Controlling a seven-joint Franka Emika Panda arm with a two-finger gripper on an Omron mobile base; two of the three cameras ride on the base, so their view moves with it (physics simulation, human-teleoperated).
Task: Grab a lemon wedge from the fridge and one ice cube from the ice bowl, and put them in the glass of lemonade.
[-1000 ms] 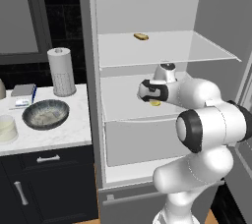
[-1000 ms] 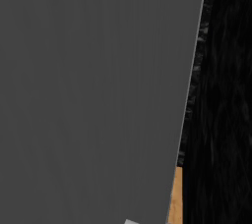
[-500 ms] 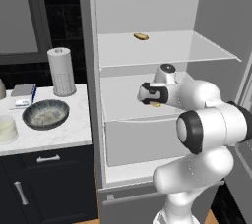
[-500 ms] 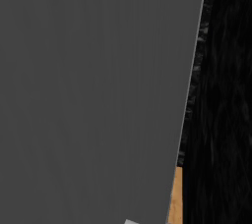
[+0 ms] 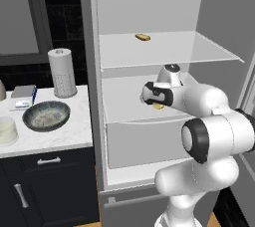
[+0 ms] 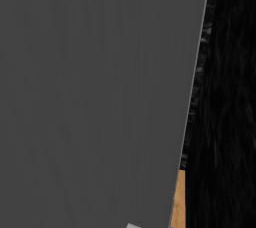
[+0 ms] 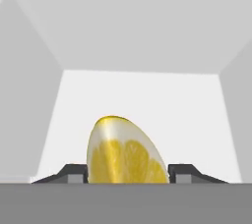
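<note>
The gripper (image 7: 128, 174) reaches into the open fridge (image 5: 149, 71) at the level of the middle shelf, and in the hand view its two dark fingertips (image 7: 76, 173) stand pressed against either flank of the lemon wedge (image 7: 125, 154), pinching it with the cut yellow face turned to the camera and the pale rind arching over the top. In the left base view the gripper (image 5: 155, 100) shows as a dark block with a sliver of the yellow lemon wedge (image 5: 159, 106) just under it, right above the white shelf. Beyond the wedge lie one bare white shelf floor and the back wall of the fridge. Above the gripper, on the glass shelf, lies one brownish-yellow oblong piece (image 5: 143, 37), well apart from it. Well off to the gripper's left, on the marble counter (image 5: 60, 136), sits one ice bowl (image 5: 46, 115), dark outside and mottled pale inside; behind it stands one white paper-towel roll (image 5: 62, 72), and beside that a small flat box (image 5: 22, 94) whose label is too small to read. At the counter's far left edge stands the glass of lemonade (image 5: 7, 130), pale cream. Below the counter, dark cabinet fronts carry two silver handles (image 5: 48, 161). The grey fridge door (image 6: 100, 102) stands open on the gripper's right.
</note>
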